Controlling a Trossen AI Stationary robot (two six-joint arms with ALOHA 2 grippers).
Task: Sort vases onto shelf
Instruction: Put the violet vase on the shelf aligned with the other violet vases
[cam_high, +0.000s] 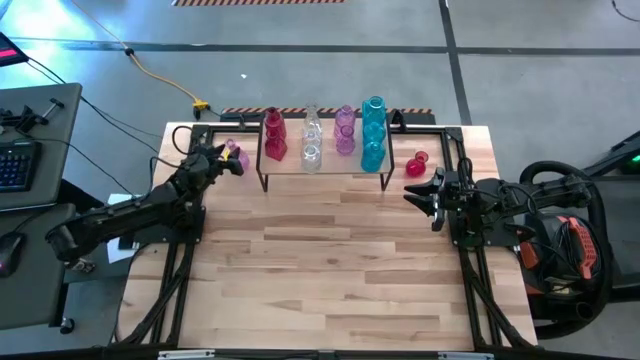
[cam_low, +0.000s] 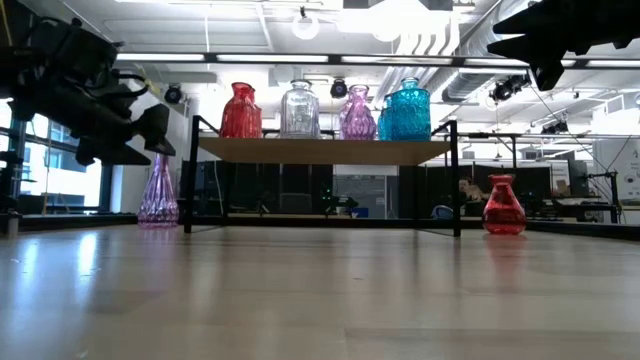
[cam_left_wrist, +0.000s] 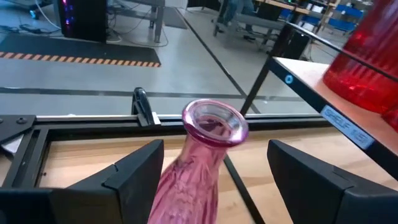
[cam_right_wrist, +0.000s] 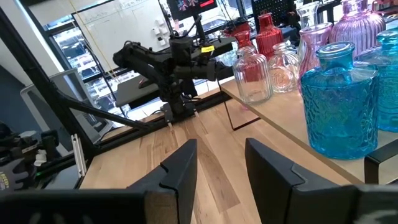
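Straddling the upright pink vase (cam_left_wrist: 196, 168) on the table (cam_high: 330, 270) just left of the shelf (cam_high: 325, 168), the left gripper (cam_left_wrist: 214, 171) stands wide open, nothing grasped yet; the right gripper (cam_high: 425, 197), half-open and empty, waits near the red vase (cam_high: 417, 164).

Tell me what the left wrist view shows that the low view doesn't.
Only the left wrist view shows the pink vase's open mouth, standing between the left gripper's open fingers. Only the low view shows the small red vase on the table beside the shelf, plus the clear, purple and teal vases on it. Both show the pink vase and a red vase on the shelf.
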